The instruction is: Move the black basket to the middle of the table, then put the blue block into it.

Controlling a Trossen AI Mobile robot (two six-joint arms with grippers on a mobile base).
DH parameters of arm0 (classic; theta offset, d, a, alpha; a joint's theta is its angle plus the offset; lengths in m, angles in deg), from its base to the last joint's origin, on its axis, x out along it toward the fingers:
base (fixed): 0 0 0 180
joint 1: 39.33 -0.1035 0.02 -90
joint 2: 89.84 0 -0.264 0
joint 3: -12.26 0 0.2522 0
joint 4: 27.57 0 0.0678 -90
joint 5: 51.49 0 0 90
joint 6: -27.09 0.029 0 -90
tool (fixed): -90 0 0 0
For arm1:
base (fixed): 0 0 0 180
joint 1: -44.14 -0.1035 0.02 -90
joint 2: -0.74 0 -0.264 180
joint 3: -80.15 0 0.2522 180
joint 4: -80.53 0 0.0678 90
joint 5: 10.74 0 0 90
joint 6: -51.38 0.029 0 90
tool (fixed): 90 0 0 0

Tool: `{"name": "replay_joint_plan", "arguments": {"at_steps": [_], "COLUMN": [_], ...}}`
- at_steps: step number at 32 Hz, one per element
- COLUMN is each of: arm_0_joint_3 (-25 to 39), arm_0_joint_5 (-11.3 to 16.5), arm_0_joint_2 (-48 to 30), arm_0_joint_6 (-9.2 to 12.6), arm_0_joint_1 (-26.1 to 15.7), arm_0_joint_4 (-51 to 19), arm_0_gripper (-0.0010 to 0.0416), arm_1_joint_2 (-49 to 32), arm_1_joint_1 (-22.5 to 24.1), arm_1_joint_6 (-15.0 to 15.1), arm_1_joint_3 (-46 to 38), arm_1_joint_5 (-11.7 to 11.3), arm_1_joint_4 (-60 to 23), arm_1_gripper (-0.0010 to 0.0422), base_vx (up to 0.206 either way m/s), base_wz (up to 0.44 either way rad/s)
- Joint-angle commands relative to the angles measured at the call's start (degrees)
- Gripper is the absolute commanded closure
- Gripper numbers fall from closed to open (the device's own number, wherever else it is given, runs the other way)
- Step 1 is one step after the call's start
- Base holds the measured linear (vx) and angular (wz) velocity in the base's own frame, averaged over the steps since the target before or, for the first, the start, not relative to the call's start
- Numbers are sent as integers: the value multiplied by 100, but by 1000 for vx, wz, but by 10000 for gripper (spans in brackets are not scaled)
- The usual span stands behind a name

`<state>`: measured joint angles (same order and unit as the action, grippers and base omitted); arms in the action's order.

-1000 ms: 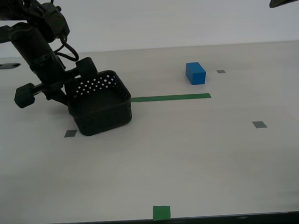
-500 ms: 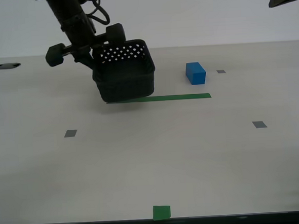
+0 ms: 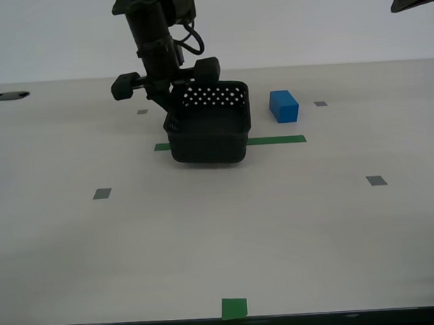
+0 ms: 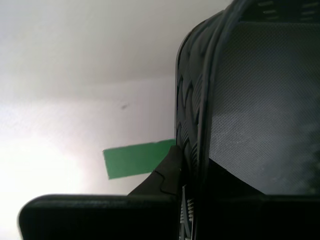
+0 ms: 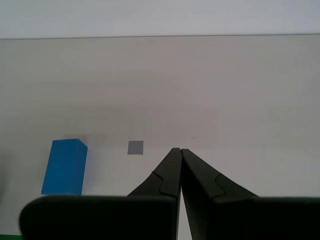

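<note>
Wide off-white table (image 3: 280,232) fills most of the exterior view, plain pale wall behind its far edge. Markings on the top: a green tape strip (image 3: 274,140) running across the middle, a green tape square (image 3: 234,308) at the near edge, and small grey tape squares: one (image 3: 102,193) toward the exterior view's left, one (image 3: 376,181) toward its right, two (image 3: 321,103) near the far edge.

Square black plastic basket (image 3: 209,125) with rounded corners and rows of round holes in its walls sits over the green strip about mid-table, covering part of it. I cannot tell whether its base touches the top. My second gripper (image 3: 176,99) is pinched on the basket's far wall at the exterior view's left corner; in the second wrist view the ribbed finger (image 4: 187,125) presses against the wall and the green strip (image 4: 137,158) shows below.

Small solid bright-blue rectangular block (image 3: 283,105) stands on the table just beside the basket, toward the exterior view's right, apart from it, beyond the strip.

My first gripper (image 5: 180,152) has its fingers pressed together on nothing, above the table, with the block (image 5: 65,166) and a grey square (image 5: 135,147) ahead of it.
</note>
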<state>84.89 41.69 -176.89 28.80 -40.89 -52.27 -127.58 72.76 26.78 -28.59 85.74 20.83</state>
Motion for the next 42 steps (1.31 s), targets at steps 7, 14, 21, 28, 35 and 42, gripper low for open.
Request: {"name": "replay_joint_plan", "arguments": {"at_steps": [7,14,21,28,35,42], "arm_0_joint_3": [-2,-2,-2,-2,-2,267], "arm_0_joint_5": [13,20,813,1246,1401,1843], "arm_0_joint_2": [0,0,0,0,0,-741], "arm_0_joint_6": [2,0,90,85,85,203], "arm_0_joint_1": [0,-2,-166,-385,-566,-678], "arm_0_joint_4": [22,-2,-136,-256,-15,302], "arm_0_gripper": [406,405,406,406,398,284], "arm_1_joint_2": [-2,50,557,990,1115,1141], "arm_1_joint_1": [177,175,103,66,-166,-730], "arm_1_joint_6": [-20,-20,1139,2065,2214,2304], "arm_1_joint_3": [15,13,-455,-444,-433,-433], "arm_1_joint_5": [28,44,-1117,-2168,-2599,-2594], "arm_1_joint_4": [199,243,232,275,229,-72], "arm_1_gripper": [372,215,271,410,410,412], "base_vx": [0,0,0,0,0,0], "base_wz": [0,0,0,0,0,0]}}
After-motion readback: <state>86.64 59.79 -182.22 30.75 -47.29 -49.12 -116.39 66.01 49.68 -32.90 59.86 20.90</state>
